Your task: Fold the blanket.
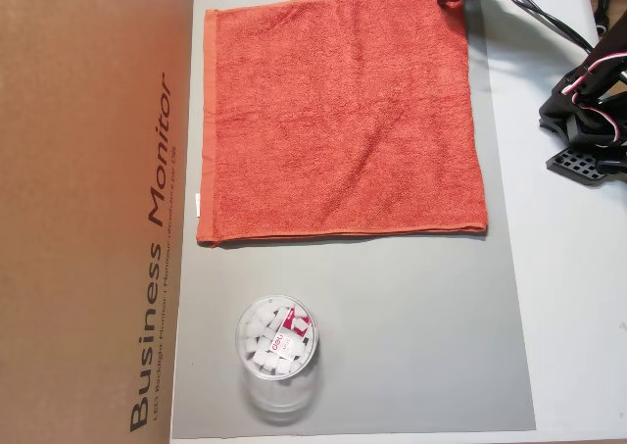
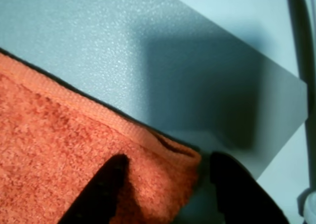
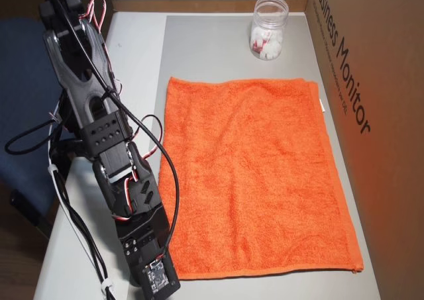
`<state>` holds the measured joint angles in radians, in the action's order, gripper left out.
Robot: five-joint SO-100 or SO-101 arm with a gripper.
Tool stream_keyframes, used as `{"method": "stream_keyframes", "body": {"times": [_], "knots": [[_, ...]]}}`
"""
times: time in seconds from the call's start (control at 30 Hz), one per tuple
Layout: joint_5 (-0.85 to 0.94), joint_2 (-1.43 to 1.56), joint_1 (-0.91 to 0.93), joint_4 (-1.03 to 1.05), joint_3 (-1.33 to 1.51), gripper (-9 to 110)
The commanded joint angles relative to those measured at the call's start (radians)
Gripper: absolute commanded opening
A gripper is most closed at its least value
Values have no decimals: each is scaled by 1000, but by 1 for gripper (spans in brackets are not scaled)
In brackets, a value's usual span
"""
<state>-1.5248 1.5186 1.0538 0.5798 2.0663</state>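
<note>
My end effector [image 2: 163, 184] straddles the blanket [image 2: 59, 155] corner, its fingers parted and seemingly not yet gripping, cloth spreading leftward.

Cardboard box [image 1: 93, 199] walls the blanket's [image 1: 338, 121] left side in an overhead view; plastic cup [image 1: 277, 356] stands well apart below.

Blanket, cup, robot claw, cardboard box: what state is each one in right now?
Blanket: spread flat, folded in half, on the grey mat.
Gripper: open, fingers straddling one blanket corner.
Plastic cup: upright, lidless, holding small white pieces.
Cardboard box: standing beside the mat, along the blanket's tagged edge.
</note>
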Motion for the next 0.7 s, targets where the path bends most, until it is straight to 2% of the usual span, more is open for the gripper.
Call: {"method": "stream_keyframes", "body": {"times": [0.0,0.2,0.47,0.67], "knots": [[6,14,2,-14,14,18],[-2,20,-18,-144,101,18],[8,20,-15,-150,95,17],[9,20,-11,-150,95,11]]}}
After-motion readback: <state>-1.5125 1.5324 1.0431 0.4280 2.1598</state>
